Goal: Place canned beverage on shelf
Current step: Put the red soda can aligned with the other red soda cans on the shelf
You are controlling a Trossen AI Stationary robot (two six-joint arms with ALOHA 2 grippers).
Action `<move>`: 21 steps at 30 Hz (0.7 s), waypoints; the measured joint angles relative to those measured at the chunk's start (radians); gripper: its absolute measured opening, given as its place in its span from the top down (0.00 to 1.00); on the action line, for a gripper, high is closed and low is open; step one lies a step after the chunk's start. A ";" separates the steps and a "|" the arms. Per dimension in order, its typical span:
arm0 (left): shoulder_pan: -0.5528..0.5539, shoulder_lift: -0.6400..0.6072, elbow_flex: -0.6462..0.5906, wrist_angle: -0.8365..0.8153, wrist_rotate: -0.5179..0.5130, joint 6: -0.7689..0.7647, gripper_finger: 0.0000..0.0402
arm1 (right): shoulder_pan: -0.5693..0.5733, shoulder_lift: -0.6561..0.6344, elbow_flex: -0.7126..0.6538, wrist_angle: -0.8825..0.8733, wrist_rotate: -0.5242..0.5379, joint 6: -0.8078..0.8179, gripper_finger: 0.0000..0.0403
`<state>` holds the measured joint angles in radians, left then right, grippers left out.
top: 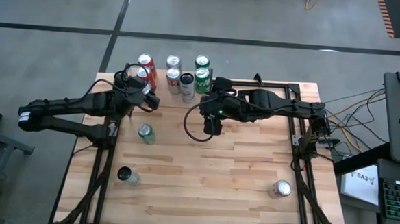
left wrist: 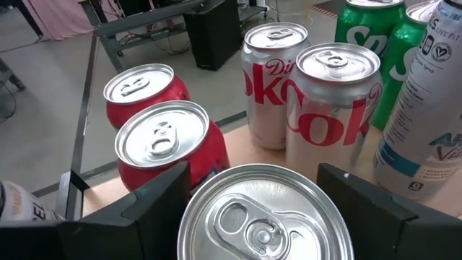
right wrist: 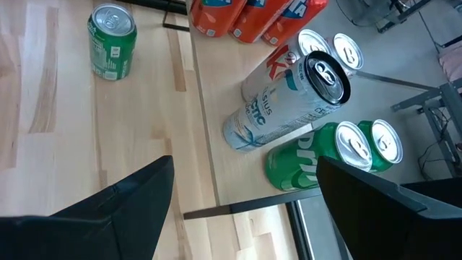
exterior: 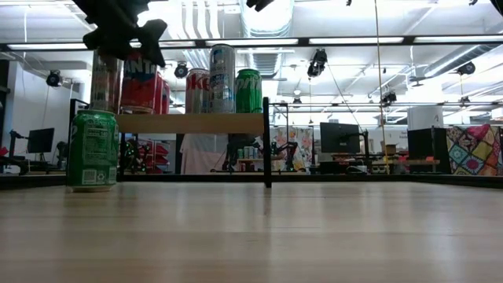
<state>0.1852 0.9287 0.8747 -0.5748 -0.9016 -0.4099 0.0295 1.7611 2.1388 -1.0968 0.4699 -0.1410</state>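
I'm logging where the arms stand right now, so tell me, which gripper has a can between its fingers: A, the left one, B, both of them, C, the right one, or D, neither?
A: the left wrist view shows a silver-topped can sitting between the left gripper's fingers at the shelf, while the right gripper hangs open with only tabletop between its fingers.

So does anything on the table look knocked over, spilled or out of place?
Nothing stands out. Every can in view is upright, on the shelf and on the table, and no liquid shows. The left pincer holds one upright can at the shelf.
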 joint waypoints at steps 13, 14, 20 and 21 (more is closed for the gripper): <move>0.000 0.000 -0.008 0.006 0.000 -0.016 0.30 | 0.000 0.000 0.000 0.001 0.000 0.009 0.19; 0.000 0.000 -0.008 0.006 0.000 -0.017 0.31 | 0.000 0.000 0.000 0.001 0.000 0.009 0.19; 0.000 0.000 -0.013 0.005 0.000 -0.025 0.31 | 0.000 0.000 0.000 0.001 0.001 0.009 0.19; 0.000 0.000 -0.013 0.005 0.000 -0.026 0.30 | 0.000 0.000 0.000 0.001 0.001 0.010 0.19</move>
<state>0.1852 0.9283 0.8612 -0.5701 -0.9020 -0.4362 0.0296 1.7611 2.1387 -1.0958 0.4706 -0.1314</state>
